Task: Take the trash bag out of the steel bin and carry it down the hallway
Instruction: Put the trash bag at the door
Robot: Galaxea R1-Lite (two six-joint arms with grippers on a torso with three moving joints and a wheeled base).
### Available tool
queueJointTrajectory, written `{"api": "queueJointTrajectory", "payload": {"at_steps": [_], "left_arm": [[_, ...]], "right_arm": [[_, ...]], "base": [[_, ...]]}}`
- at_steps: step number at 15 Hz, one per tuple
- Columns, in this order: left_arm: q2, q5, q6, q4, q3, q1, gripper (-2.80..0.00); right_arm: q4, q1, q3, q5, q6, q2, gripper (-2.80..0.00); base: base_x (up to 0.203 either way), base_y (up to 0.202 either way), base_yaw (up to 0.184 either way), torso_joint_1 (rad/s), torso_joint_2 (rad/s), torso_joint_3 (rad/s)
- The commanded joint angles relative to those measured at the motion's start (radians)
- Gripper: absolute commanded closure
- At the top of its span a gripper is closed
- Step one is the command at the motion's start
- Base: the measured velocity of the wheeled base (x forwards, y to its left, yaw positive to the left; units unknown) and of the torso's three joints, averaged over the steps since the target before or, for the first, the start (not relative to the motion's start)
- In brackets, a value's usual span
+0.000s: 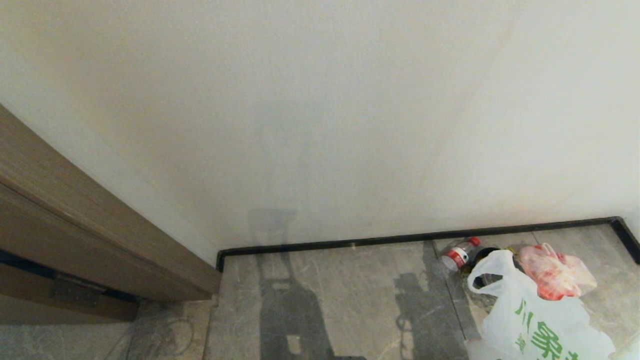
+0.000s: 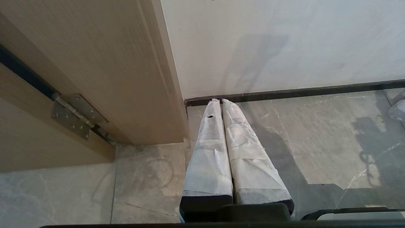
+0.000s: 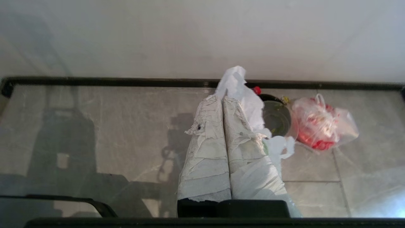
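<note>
Looking down from the head view, a white wall (image 1: 320, 100) meets grey floor tiles (image 1: 350, 290) along a black baseboard (image 1: 400, 236). A tan wooden door (image 1: 75, 230) slants in at nine o'clock. Down at five o'clock sits the trash bag (image 1: 535, 320), white with green print, one loop handle raised. Just beyond it toward one o'clock lie a clear bag with red print (image 1: 555, 272) and a small bottle with a red cap (image 1: 460, 254), and a small dark round container peeks between them (mostly hidden). Neither arm shows here.

In the left wrist view, the left gripper (image 2: 220, 101) points at the baseboard near the door's corner, its wrapped fingers (image 2: 208, 152) pressed together on nothing; a door hinge (image 2: 74, 114) sits at nine o'clock.

In the right wrist view, the right gripper (image 3: 221, 98) has its taped fingers (image 3: 207, 152) pressed together, with white bag plastic bunched around their tips and side; whether they pinch it I cannot tell. The small round container lies just past them at two o'clock, beside the red-printed bag.
</note>
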Motion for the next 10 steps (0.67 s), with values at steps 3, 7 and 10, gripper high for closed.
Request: {"api": "queueJointTrajectory", "payload": {"at_steps": [3,7,10], "left_arm": [[0.001,0.000,0.000,0.000,0.000,0.000,0.00],[0.001,0.000,0.000,0.000,0.000,0.000,0.00],[0.001,0.000,0.000,0.000,0.000,0.000,0.00]], "right_arm": [[0.002,0.000,0.002,0.000,0.003,-0.039,0.00],[-0.007,0.000,0.000,0.002,-0.009,-0.039,0.00],[-0.008,0.000,0.002,-0.006,0.063,-0.039,0.00]], "base": [[0.000,0.000,0.000,0.000,0.00,0.000],[0.000,0.000,0.000,0.000,0.00,0.000],[0.000,0.000,0.000,0.000,0.00,0.000]]}}
